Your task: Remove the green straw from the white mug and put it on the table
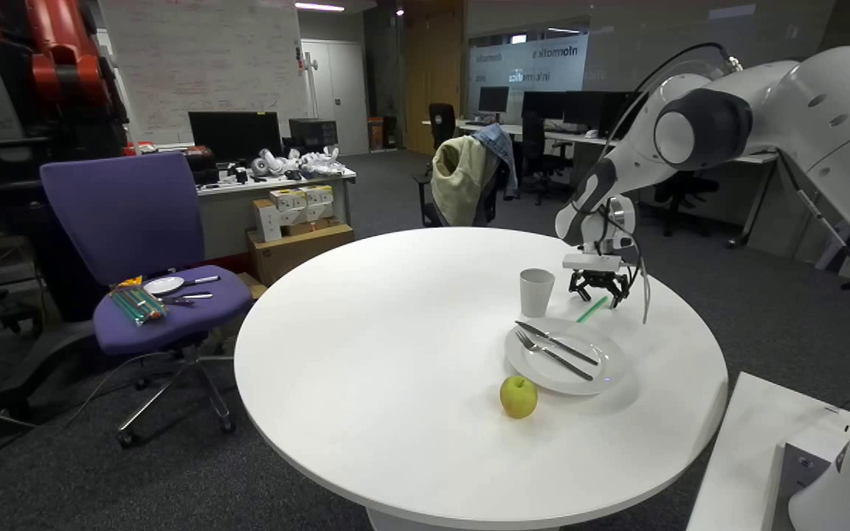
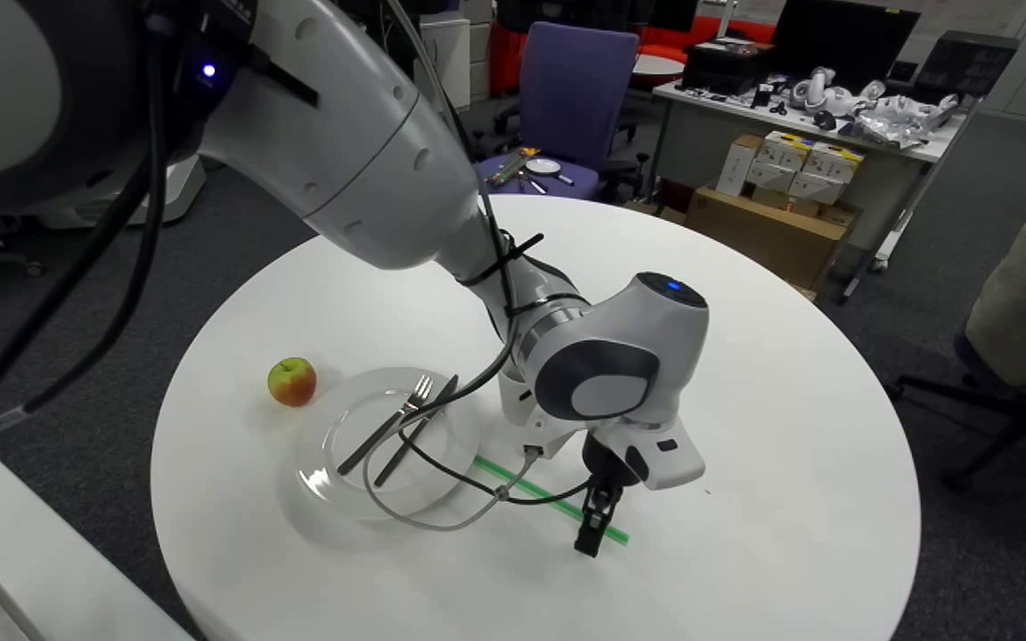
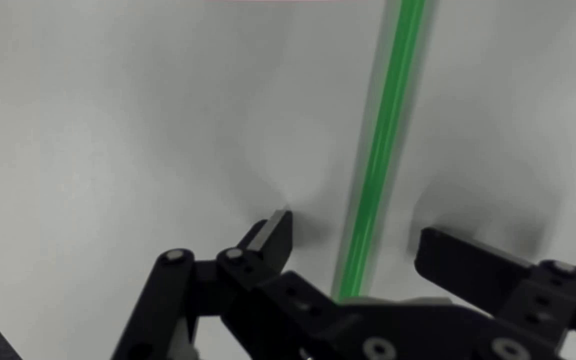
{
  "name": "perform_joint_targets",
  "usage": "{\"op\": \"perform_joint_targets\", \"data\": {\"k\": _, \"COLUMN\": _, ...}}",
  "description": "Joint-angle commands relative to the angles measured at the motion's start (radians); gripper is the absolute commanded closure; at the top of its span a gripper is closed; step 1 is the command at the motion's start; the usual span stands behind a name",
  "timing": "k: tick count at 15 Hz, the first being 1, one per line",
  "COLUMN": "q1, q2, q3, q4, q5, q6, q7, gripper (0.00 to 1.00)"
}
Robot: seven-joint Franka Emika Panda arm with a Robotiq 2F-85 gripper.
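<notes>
The green straw (image 1: 592, 310) lies on the white round table (image 1: 395, 332), outside the mug, with one end beside the plate's rim. It also shows in an exterior view (image 2: 538, 491) and crosses the wrist view (image 3: 383, 135). The white mug (image 1: 536, 293) stands upright to one side of the straw; the arm partly hides it in an exterior view (image 2: 513, 402). My gripper (image 1: 600, 300) is low over the table near the straw's far end. In the wrist view the gripper (image 3: 355, 235) is open, one finger on each side of the straw, neither touching it.
A white plate (image 1: 617, 369) holding a knife (image 1: 559, 344) and a fork (image 1: 556, 358) sits near the straw. A yellow-green apple (image 1: 519, 397) is beside the plate. A cable loop (image 2: 442, 527) hangs from the wrist over the plate. A purple chair (image 1: 130, 214) stands beyond the table.
</notes>
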Motion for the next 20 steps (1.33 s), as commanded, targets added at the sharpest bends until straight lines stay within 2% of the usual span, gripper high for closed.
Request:
{"op": "perform_joint_targets", "data": {"k": 1, "q1": 0.011, "q2": 0.008, "q3": -0.019, "q4": -0.004, "q5": -0.010, "q6": 0.030, "q7": 0.011, "gripper": 0.58}}
{"op": "perform_joint_targets", "data": {"k": 5, "q1": 0.023, "q2": 0.004, "q3": -0.035, "q4": -0.009, "q5": -0.026, "q6": 0.060, "q7": 0.010, "gripper": 0.89}}
{"op": "perform_joint_targets", "data": {"k": 7, "q1": 0.036, "q2": 0.013, "q3": -0.046, "q4": 0.011, "q5": -0.087, "q6": 0.049, "q7": -0.040, "gripper": 1.00}}
{"op": "perform_joint_targets", "data": {"k": 9, "q1": 0.039, "q2": 0.030, "q3": -0.053, "q4": 0.053, "q5": -0.156, "q6": 0.013, "q7": -0.089, "gripper": 1.00}}
{"op": "perform_joint_targets", "data": {"k": 14, "q1": 0.047, "q2": 0.119, "q3": -0.089, "q4": 0.192, "q5": -0.297, "q6": 0.013, "q7": -0.189, "gripper": 1.00}}
{"op": "perform_joint_targets", "data": {"k": 17, "q1": 0.045, "q2": 0.168, "q3": -0.107, "q4": 0.261, "q5": -0.336, "q6": 0.023, "q7": -0.211, "gripper": 1.00}}
{"op": "perform_joint_targets", "data": {"k": 18, "q1": 0.044, "q2": 0.176, "q3": -0.107, "q4": 0.273, "q5": -0.339, "q6": 0.018, "q7": -0.213, "gripper": 0.75}}
{"op": "perform_joint_targets", "data": {"k": 19, "q1": 0.036, "q2": 0.182, "q3": -0.098, "q4": 0.282, "q5": -0.332, "q6": 0.024, "q7": -0.225, "gripper": 0.74}}
{"op": "perform_joint_targets", "data": {"k": 20, "q1": 0.031, "q2": 0.180, "q3": -0.090, "q4": 0.282, "q5": -0.322, "q6": 0.028, "q7": -0.229, "gripper": 0.68}}
